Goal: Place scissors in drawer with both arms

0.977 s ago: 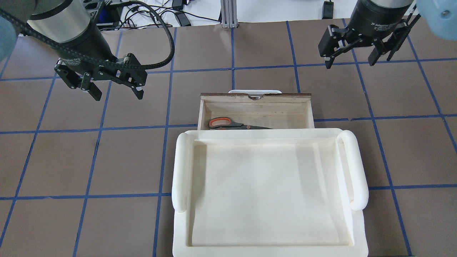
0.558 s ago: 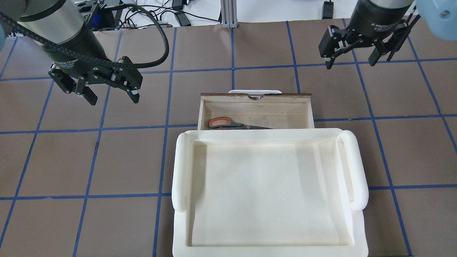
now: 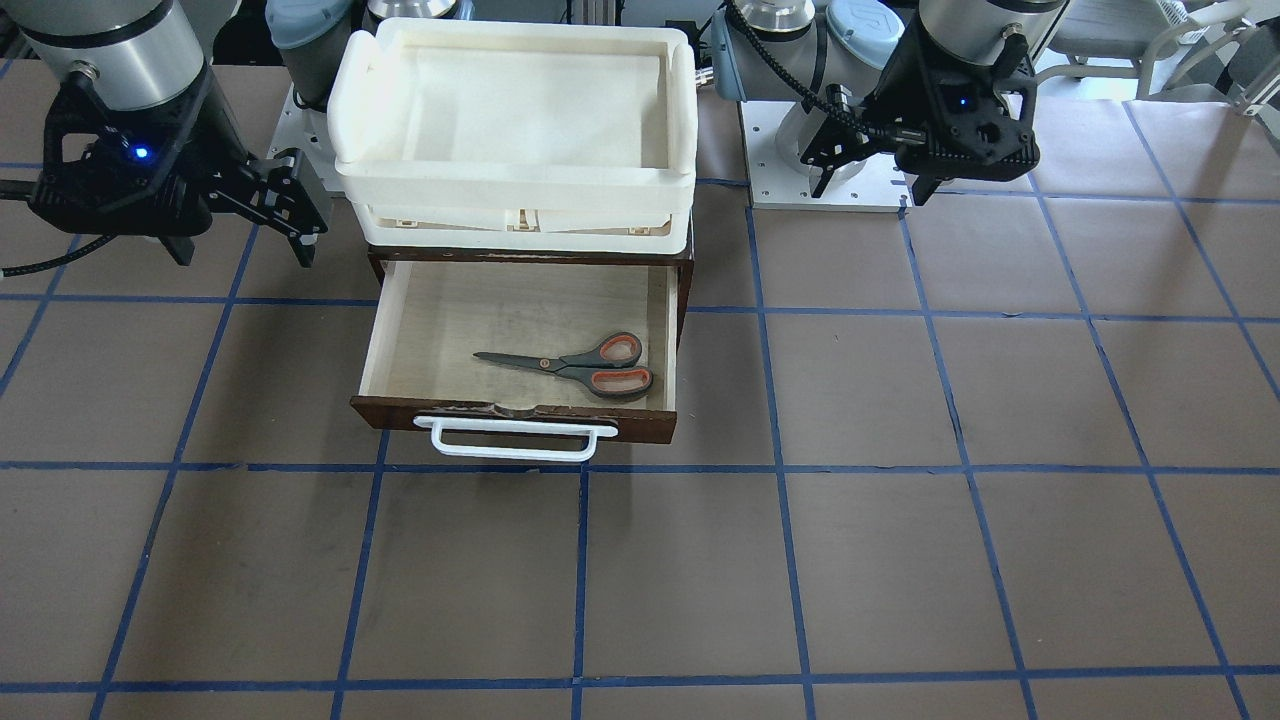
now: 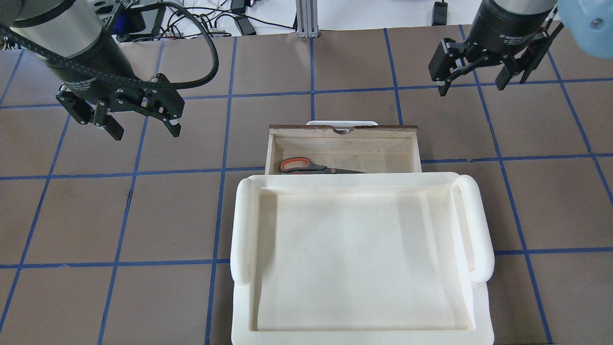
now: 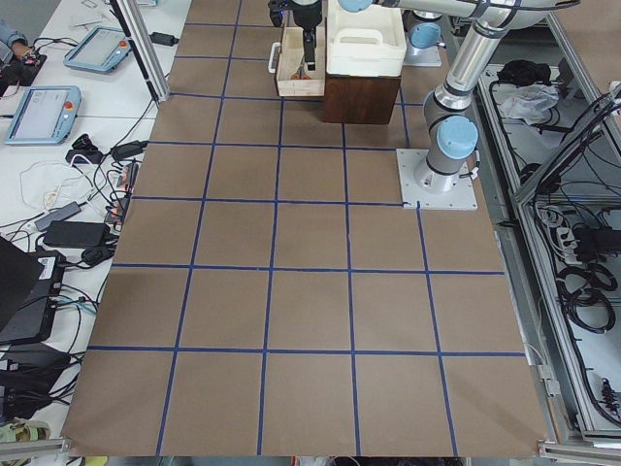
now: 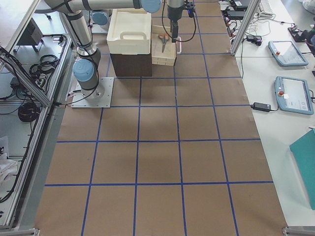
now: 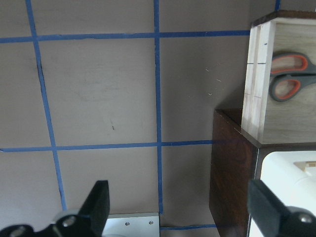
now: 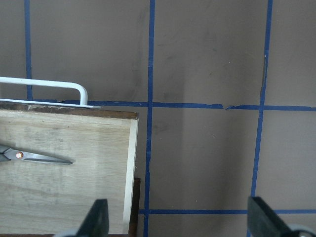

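Note:
The scissors lie flat inside the open drawer, grey handles with orange-red lining towards the robot's left. The overhead view shows them near the drawer's inner part, partly under the tray's edge. The white bar handle faces away from the robot. My left gripper is open and empty, above the table left of the drawer. My right gripper is open and empty, beyond the drawer's right corner. The left wrist view shows the scissor handles; the right wrist view shows the blades.
A cream-white tray sits on top of the dark-brown cabinet that holds the drawer. The brown table carries a grid of blue tape. Cables and gear lie past the far edge, beside an aluminium post.
My left gripper has moved a little to the left, away from the drawer. The right gripper has barely shifted. The scissors and drawer have not moved.

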